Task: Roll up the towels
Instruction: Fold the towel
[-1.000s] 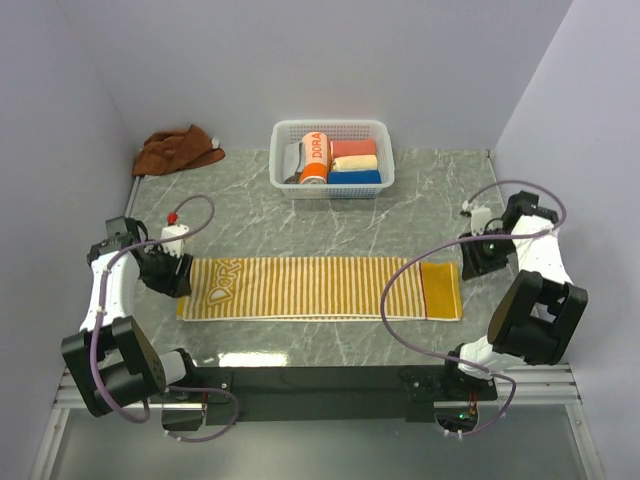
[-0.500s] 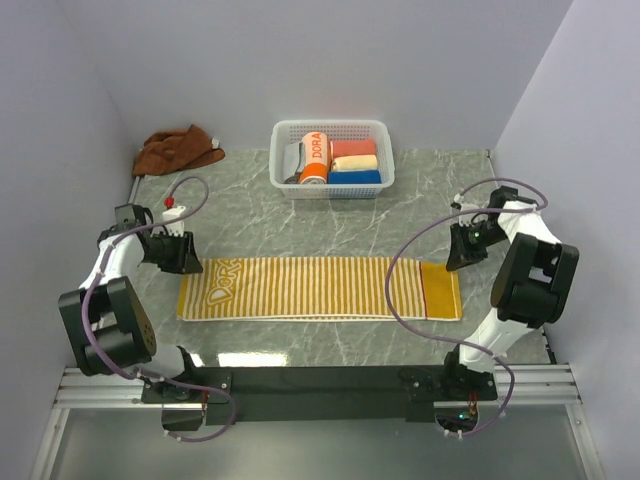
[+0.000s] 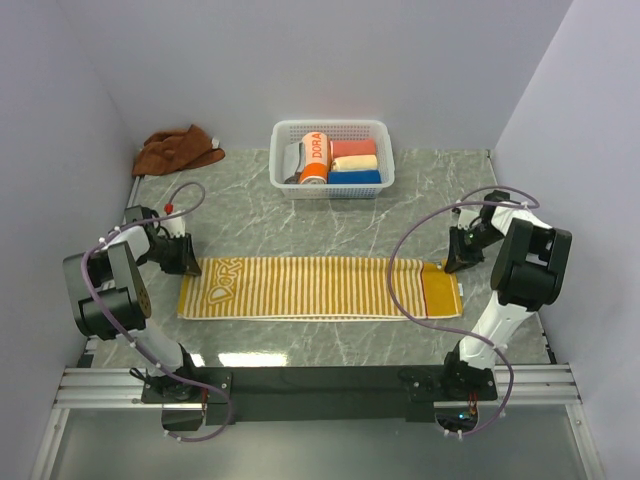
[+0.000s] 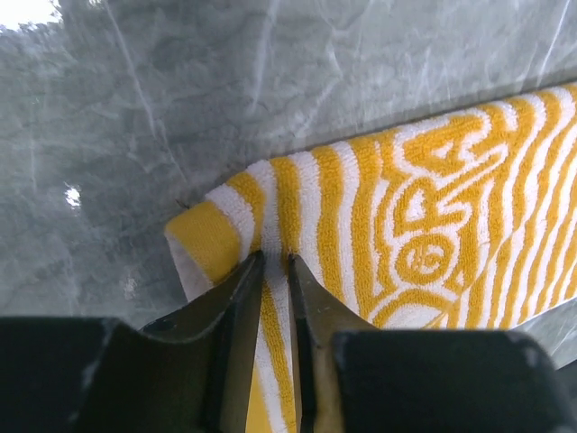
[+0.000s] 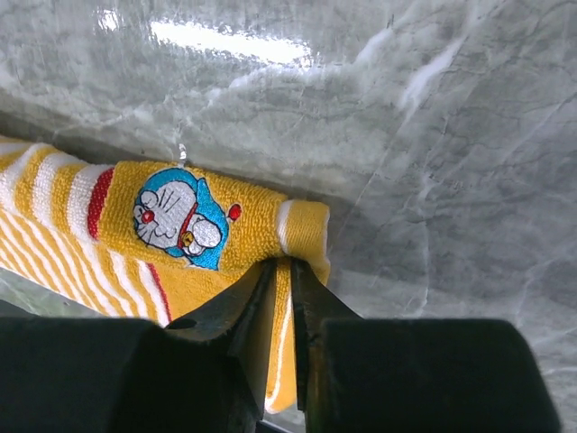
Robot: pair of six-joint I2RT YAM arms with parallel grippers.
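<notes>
Two towels are on the marble-patterned table (image 3: pixel 420 200) as I watch from the console. The striped towel (image 3: pixel 320 288) lies flat and stretched left to right across the middle, just ahead of the arm bases, while the brown towel (image 3: pixel 178 150) sits crumpled in the far left corner, well apart from either arm. My left gripper (image 4: pixel 275 266) is down at the striped towel's far left corner, its two fingers drawn close together with a ridge of cloth nipped between the tips. The corner beside them curls up a little, and the woven lettering (image 4: pixel 433 207) lies just to the right. My right gripper (image 5: pixel 282 268) is at the opposite end — clenched on the far right corner, the hem caught between its fingertips just beside a small blue cartoon patch (image 5: pixel 180 216). Both arms are folded outward, so the towel spans the gap between them without any roll formed in it. At the far middle of the table stands a white basket (image 3: pixel 383 128) holding an orange roll (image 3: pixel 314 158) and several smaller coloured ones — none of them touched by either arm.
</notes>
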